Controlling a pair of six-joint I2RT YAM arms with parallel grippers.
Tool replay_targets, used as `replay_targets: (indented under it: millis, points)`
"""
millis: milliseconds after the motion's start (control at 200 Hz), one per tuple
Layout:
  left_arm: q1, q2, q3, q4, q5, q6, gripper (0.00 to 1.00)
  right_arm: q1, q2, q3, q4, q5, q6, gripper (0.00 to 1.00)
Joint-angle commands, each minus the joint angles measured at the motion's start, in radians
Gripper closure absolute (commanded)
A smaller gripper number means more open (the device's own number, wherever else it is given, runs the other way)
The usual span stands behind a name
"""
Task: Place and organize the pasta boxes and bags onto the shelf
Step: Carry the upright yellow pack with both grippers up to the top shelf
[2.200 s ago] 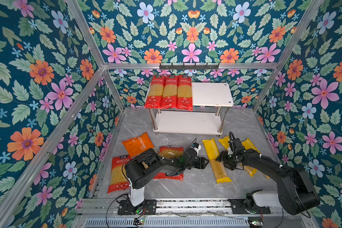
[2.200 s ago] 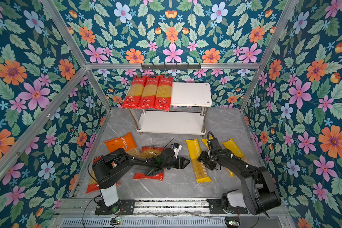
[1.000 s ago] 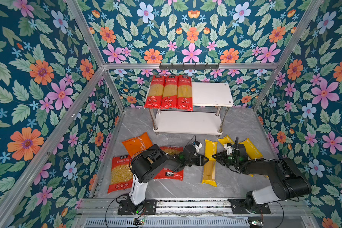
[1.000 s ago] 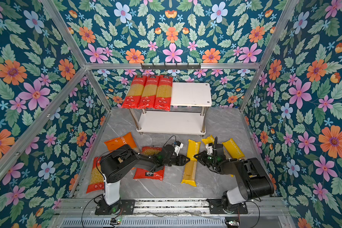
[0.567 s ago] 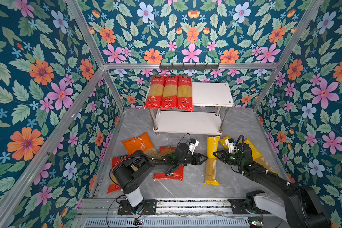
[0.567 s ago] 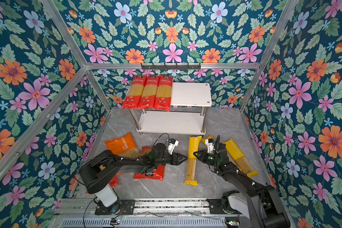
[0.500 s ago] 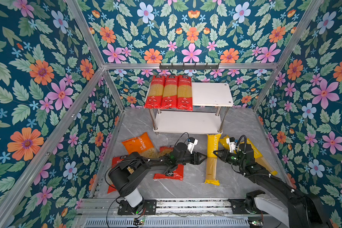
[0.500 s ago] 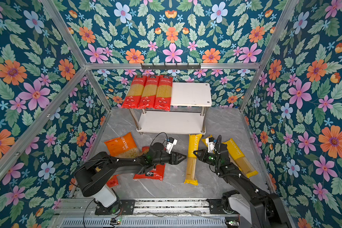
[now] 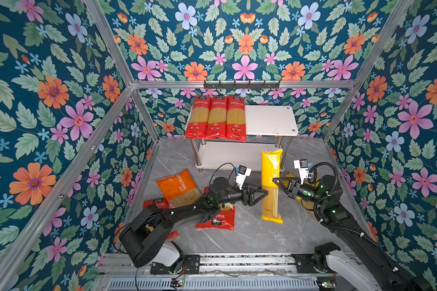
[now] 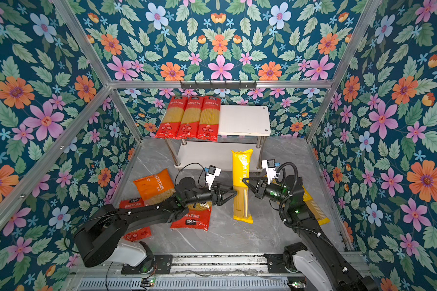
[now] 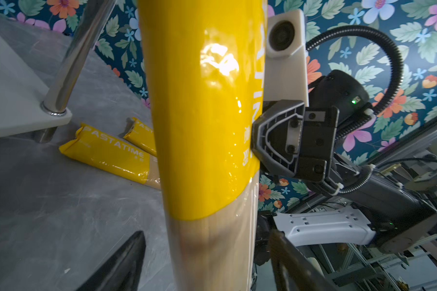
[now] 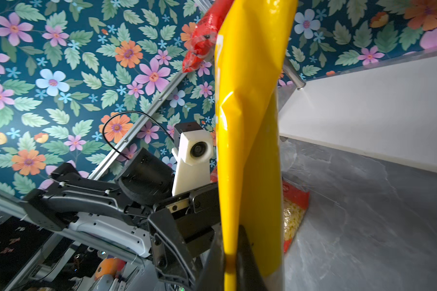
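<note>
A long yellow spaghetti pack (image 9: 271,173) stands nearly upright in front of the shelf (image 9: 270,119). My right gripper (image 9: 275,180) is shut on its side seam, as the right wrist view shows (image 12: 231,241). My left gripper (image 9: 263,194) is open; its fingers (image 11: 126,262) flank the pack's clear lower part with a gap on each side. Three red spaghetti packs (image 9: 216,118) lie side by side on the left half of the shelf's top board. Two more yellow packs (image 11: 111,151) lie on the floor behind the right arm, also seen in a top view (image 10: 313,204).
An orange bag (image 9: 178,187) and a red bag (image 9: 218,216) lie by the left arm, and another red bag (image 9: 159,204) lies partly under it. The shelf's lower board (image 9: 227,156) and the right half of its top board are bare. Floral walls close in on three sides.
The yellow pack has swung from lying on the floor to nearly upright, pinched by the right gripper. The left gripper has risen beside it, still open.
</note>
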Motion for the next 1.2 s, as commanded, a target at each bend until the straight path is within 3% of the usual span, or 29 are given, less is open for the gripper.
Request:
replay_targets:
  millis: [0, 240, 415, 550, 685, 845, 920, 1065, 1195]
  points:
    - [0.004, -0.002, 0.010, 0.117, 0.049, -0.036, 0.21, 0.001, 0.019, 0.048, 0.219, -0.063, 0.066, 1.00]
    - [0.006, 0.043, 0.073, 0.205, 0.083, -0.076, 0.30, 0.002, 0.092, 0.101, 0.348, -0.059, 0.155, 1.00]
    - [0.011, 0.048, 0.094, 0.224, 0.092, -0.093, 0.50, 0.001, 0.134, 0.123, 0.343, -0.049, 0.192, 1.00]
    - [0.025, 0.040, 0.102, 0.191, 0.087, -0.096, 0.69, 0.003, 0.131, 0.125, 0.269, -0.045, 0.187, 0.86]
    - [0.050, 0.033, 0.125, 0.174, 0.072, -0.130, 0.78, -0.009, 0.095, 0.099, 0.138, -0.048, 0.147, 0.66]
    - [0.070, 0.008, 0.191, 0.107, 0.064, -0.140, 0.79, -0.060, 0.037, 0.032, -0.020, -0.059, 0.102, 0.43]
    - [0.074, 0.004, 0.242, 0.041, 0.055, -0.128, 0.79, -0.042, 0.029, 0.033, -0.134, -0.083, 0.047, 0.37]
    - [0.089, 0.033, 0.342, -0.074, 0.037, -0.129, 0.78, -0.010, -0.010, -0.024, -0.125, -0.076, 0.043, 0.35]
    - [0.090, 0.057, 0.388, -0.065, 0.046, -0.154, 0.78, -0.005, -0.024, -0.037, -0.065, -0.064, 0.067, 0.42]
